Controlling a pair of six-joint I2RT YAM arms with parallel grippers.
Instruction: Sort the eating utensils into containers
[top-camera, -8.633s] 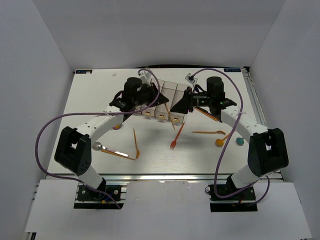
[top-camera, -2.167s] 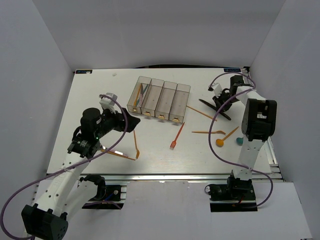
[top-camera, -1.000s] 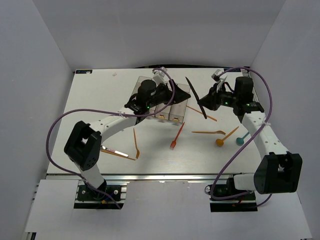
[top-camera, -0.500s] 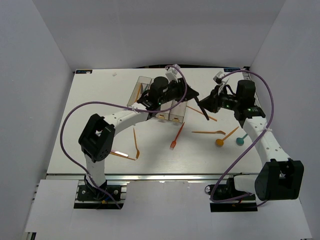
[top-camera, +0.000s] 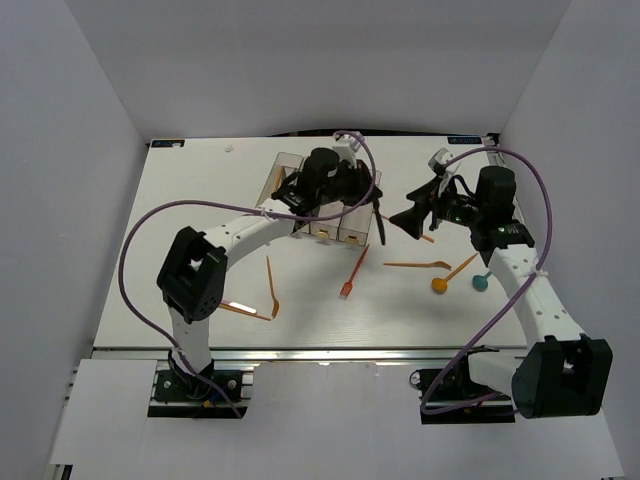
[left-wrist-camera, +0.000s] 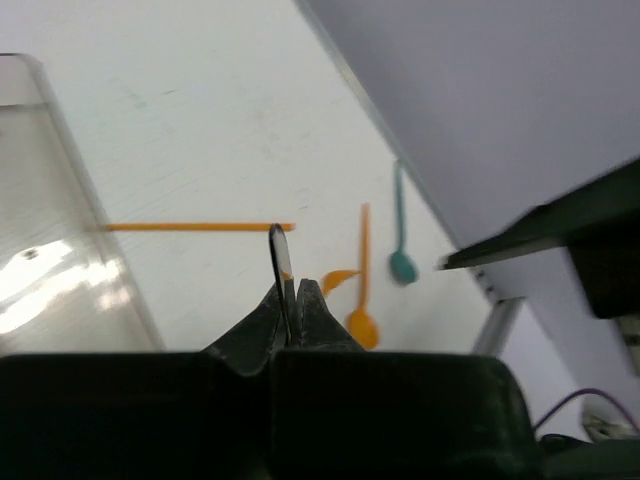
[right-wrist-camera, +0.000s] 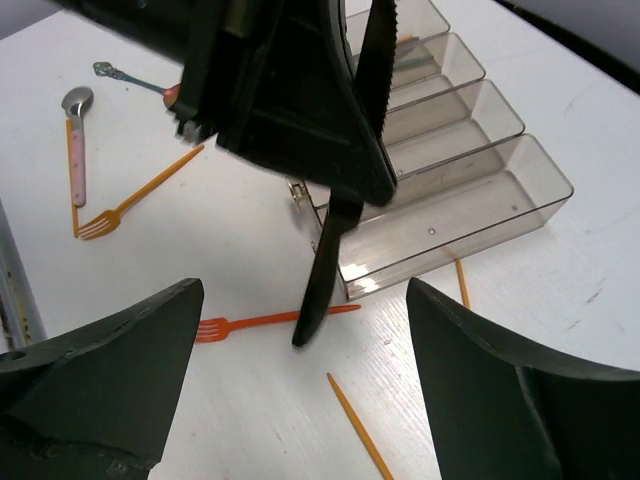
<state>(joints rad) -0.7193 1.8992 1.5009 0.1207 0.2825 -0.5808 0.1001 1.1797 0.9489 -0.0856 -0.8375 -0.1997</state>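
Note:
My left gripper (top-camera: 372, 200) is shut on a black serrated knife (top-camera: 381, 228), which hangs blade-up, handle down, just past the right end of the containers (top-camera: 284, 172). In the right wrist view the knife (right-wrist-camera: 340, 200) dangles in front of the clear bins (right-wrist-camera: 450, 190). My right gripper (top-camera: 408, 215) stands open just right of the knife, nothing between its fingers (right-wrist-camera: 100, 390). In the left wrist view the knife (left-wrist-camera: 280, 258) shows edge-on between the pads. Loose utensils lie on the table: a red fork (top-camera: 354, 270), an orange fork (top-camera: 271, 285), an orange spoon (top-camera: 438, 283), a teal spoon (top-camera: 481, 280).
A thin orange stick (right-wrist-camera: 365, 440) lies near the right gripper, its far end beside the bin wall (left-wrist-camera: 60, 250). A grey-bowled spoon (top-camera: 235, 306) lies at front left. Purple cables loop over both arms. White walls stand on three sides.
My right gripper has opened and let go of the black knife. My left gripper has shut on it, and the knife now hangs from the left gripper alone.

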